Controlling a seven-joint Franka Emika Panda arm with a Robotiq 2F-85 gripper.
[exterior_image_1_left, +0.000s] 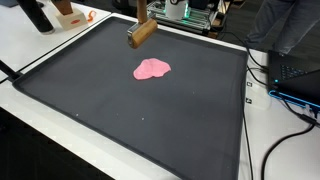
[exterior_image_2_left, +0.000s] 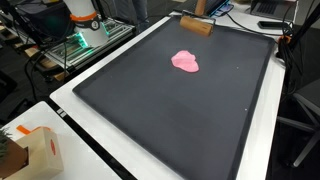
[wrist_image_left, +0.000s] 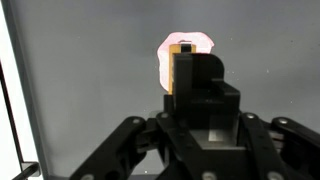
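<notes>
Clearly, in an exterior view the wooden roller hangs tilted at the far edge of the dark surface, toward its far left corner. Its wooden handle shows at the top of the picture, with the gripper out of view. The pink lump lies flat in the far half of the surface, about midway between the side edges and well apart from the roller. Cables trail beyond the right edge.

From across, in an exterior view, the roller again sits at the far edge near a corner. The pink lump is nearer the middle, with bare surface all round it. A cardboard box stands off the near corner, outside the surface.

In the wrist view the gripper is clenched on the roller. The roller stands upright between the fingers, brown wood all over. Behind it the pink lump peeps out, partly hidden, lying on the grey surface.

As to progress, I judge the grasp made and the roller carried. It has not been set down, and it does not touch the lump. The lump itself lies alone in the far half of the surface, with nothing resting on it.
</notes>
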